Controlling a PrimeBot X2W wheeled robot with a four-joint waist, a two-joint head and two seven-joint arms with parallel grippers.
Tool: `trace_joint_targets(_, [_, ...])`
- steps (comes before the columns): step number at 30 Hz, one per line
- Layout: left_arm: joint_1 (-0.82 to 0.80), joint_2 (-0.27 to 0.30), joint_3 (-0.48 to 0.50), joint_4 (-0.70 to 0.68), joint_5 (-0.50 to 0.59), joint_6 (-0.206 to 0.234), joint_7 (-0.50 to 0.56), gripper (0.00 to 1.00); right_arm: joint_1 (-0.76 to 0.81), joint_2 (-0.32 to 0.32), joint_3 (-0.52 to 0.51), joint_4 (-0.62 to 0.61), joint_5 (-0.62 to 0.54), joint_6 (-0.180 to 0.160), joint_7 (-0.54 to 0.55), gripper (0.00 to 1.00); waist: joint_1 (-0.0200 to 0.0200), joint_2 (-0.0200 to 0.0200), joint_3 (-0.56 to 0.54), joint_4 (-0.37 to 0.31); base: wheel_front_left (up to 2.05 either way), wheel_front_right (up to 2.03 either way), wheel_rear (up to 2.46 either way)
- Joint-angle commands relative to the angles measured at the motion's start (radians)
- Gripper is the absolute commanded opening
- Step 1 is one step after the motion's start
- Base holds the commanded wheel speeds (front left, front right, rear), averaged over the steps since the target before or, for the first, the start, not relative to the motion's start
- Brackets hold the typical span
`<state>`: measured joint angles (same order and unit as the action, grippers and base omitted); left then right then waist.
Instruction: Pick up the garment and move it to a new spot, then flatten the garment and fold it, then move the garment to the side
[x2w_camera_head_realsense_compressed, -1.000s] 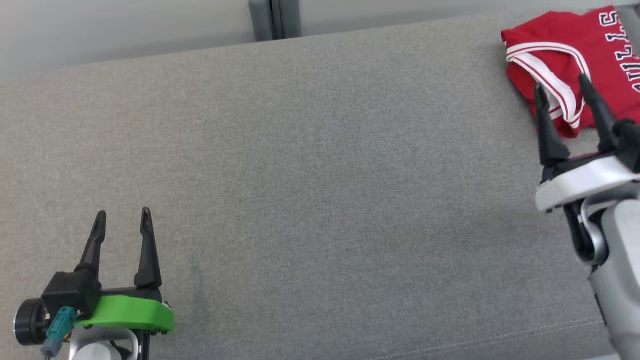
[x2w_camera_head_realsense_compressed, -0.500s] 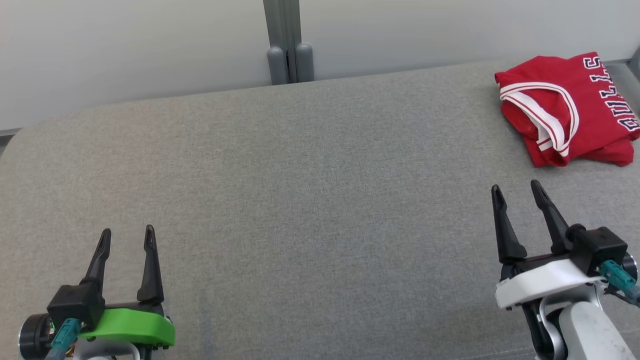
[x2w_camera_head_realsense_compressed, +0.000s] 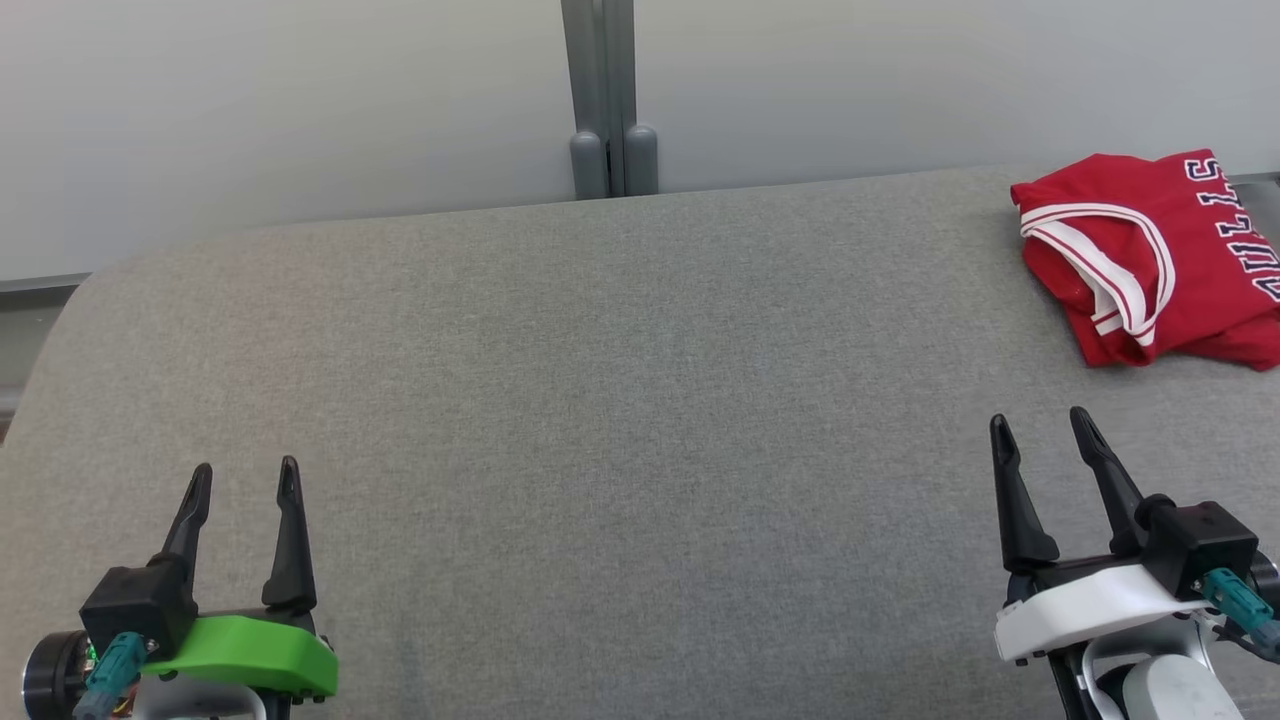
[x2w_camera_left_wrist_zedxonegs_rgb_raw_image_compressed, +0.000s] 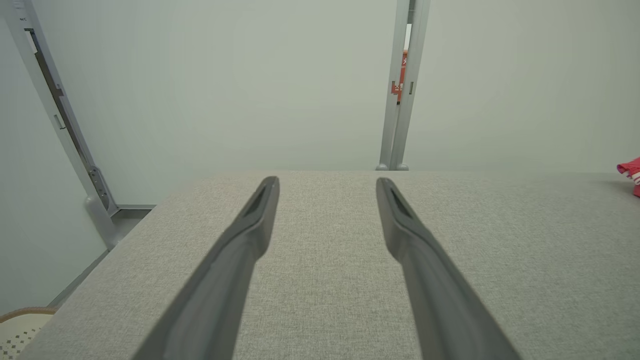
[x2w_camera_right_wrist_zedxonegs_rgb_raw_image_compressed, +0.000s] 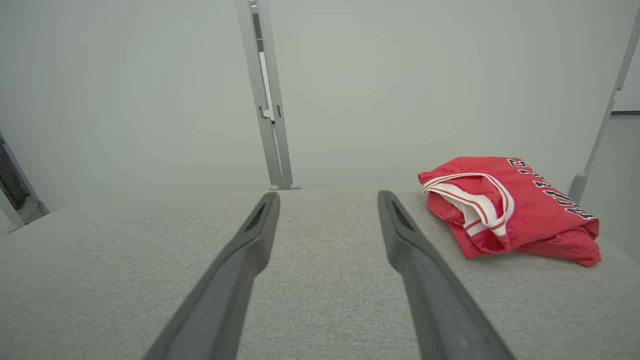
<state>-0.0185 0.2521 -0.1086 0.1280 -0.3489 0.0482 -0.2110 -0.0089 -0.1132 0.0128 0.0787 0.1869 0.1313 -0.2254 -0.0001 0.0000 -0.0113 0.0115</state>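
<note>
The red garment (x2w_camera_head_realsense_compressed: 1140, 260) lies folded at the worktop's (x2w_camera_head_realsense_compressed: 620, 400) far right, ahead of the right gripper (x2w_camera_head_realsense_compressed: 1039, 416) and apart from it. It is judged light, limp and slippery, best pinched at the layered front edge. The fingers of both the right and the left gripper (x2w_camera_head_realsense_compressed: 246, 466) are spread wide and empty. The stacked folds are shown by the right wrist view; a red corner is caught by the left.

Ahead of the left hand (x2w_camera_head_realsense_compressed: 246, 467) and across to the right hand (x2w_camera_head_realsense_compressed: 1039, 416), the grey worktop (x2w_camera_head_realsense_compressed: 640, 400) lies flat and open, with wide room to pass. Ahead and a little outward of the right hand sits a folded red shirt (x2w_camera_head_realsense_compressed: 1140, 270), a low bump. Beyond both hands, the wall (x2w_camera_head_realsense_compressed: 300, 120) and a grey post (x2w_camera_head_realsense_compressed: 605, 100) close off the far edge.
</note>
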Motion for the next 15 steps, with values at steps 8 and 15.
trace_joint_targets(8, [0.01,0.013,-0.004,-0.019,-0.008,0.007,0.025,1.0,0.025,0.016,-0.01,-0.01,-0.027,-0.001,0.011,1.0,0.0001,0.0,0.0,0.014,0.0,0.0,0.0])
trace_joint_targets(15, [0.014,0.019,-0.006,-0.032,-0.024,0.006,0.045,1.0,0.023,0.018,-0.011,0.003,-0.032,-0.001,0.014,1.0,0.0001,0.0,0.002,0.014,0.0,0.0,0.0])
